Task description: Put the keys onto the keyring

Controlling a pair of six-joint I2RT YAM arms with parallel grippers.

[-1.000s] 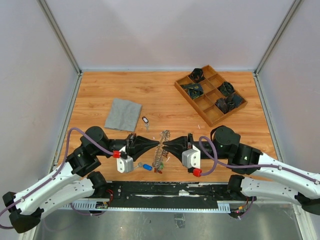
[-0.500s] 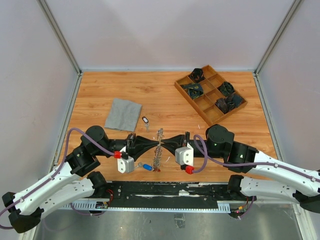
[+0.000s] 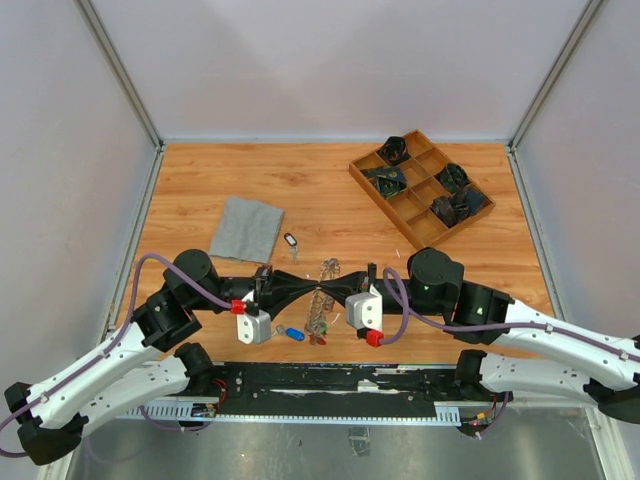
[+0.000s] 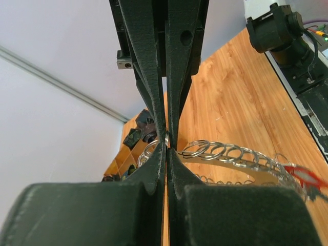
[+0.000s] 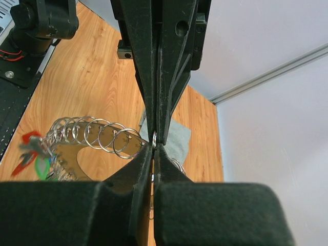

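Note:
The keyring (image 3: pixel 320 305), a metal band strung with several silver split rings and keys, hangs upright between my two grippers near the table's front edge. My left gripper (image 3: pixel 316 291) and right gripper (image 3: pixel 327 291) meet tip to tip at its top. Both are shut, pinching one small ring of it. The left wrist view shows my left gripper (image 4: pixel 166 146) closed on that ring, with the keyring (image 4: pixel 230 159) curving off right. The right wrist view shows my right gripper (image 5: pixel 154 148) closed likewise, with the keyring (image 5: pixel 87 138) to the left. Loose keys lie nearby: a blue-tagged key (image 3: pixel 293 334) and a black-tagged key (image 3: pixel 290 241).
A grey cloth square (image 3: pixel 246 228) lies at the left. A wooden compartment tray (image 3: pixel 418 215) with dark items stands at the back right. Red and green tags (image 3: pixel 318 340) hang at the keyring's lower end. The black base rail (image 3: pixel 330 378) runs along the near edge.
My right gripper has moved left and closed onto the keyring's top opposite the left gripper. The left gripper has held its place on the keyring.

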